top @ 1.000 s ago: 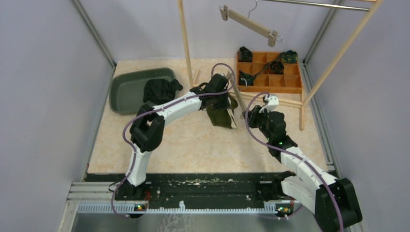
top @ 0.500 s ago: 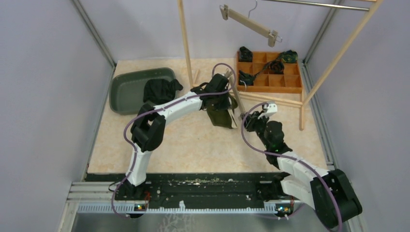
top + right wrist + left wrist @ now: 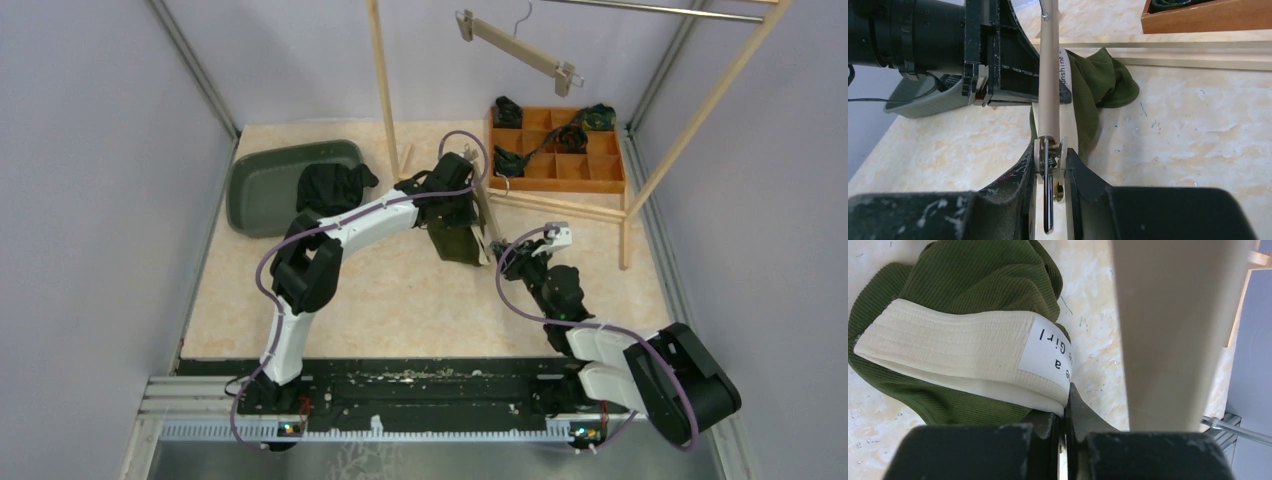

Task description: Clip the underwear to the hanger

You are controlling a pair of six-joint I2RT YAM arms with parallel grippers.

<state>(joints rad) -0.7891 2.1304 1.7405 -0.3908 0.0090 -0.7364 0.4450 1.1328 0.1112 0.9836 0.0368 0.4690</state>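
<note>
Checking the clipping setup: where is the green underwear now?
Top view: the underwear sits mid-table, its white waistband pinched by the left claw, just left of the hanger whose clip the right claw grips.

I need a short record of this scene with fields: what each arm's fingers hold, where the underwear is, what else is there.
left fingers: shut on white waistband of green underwear
right fingers: shut on clip of wooden hanger
underwear position: waistband alongside the hanger, near the clip
elsewhere: black garment in grey tray; wooden box; second hanger on rail
</note>
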